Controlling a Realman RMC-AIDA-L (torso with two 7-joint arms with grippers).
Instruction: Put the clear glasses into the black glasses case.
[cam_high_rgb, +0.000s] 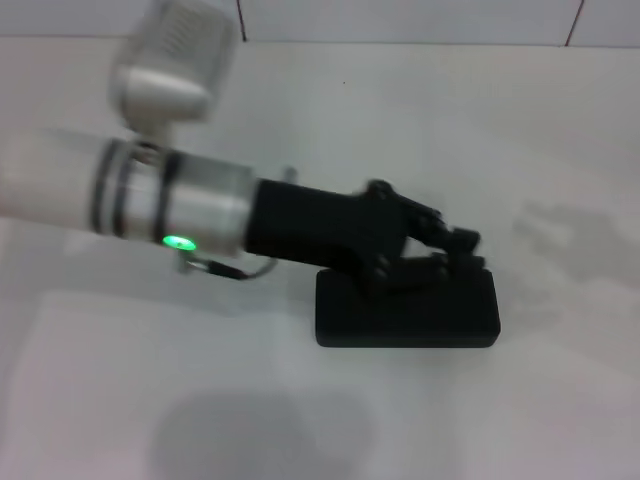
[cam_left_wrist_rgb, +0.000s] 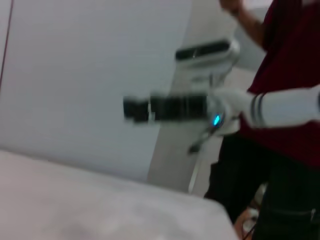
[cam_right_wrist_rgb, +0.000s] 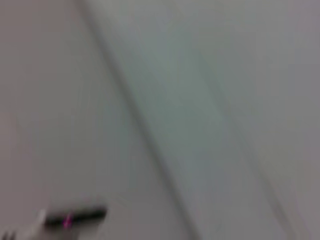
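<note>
The black glasses case (cam_high_rgb: 410, 322) lies flat on the white table, right of centre in the head view, and looks closed. My left gripper (cam_high_rgb: 466, 250) reaches in from the left and hovers well above the case, covering part of its far edge in the head view. The clear glasses do not show in any view. My right gripper (cam_left_wrist_rgb: 136, 109) is out of the head view. It appears only far off in the left wrist view, held up in the air beside the table.
The white table (cam_high_rgb: 520, 140) runs to a tiled wall at the back. A person in a dark red shirt (cam_left_wrist_rgb: 287, 75) stands beyond the table's edge, behind my right arm. The right wrist view gives blurred pale surfaces and a dark camera bar at the lower left.
</note>
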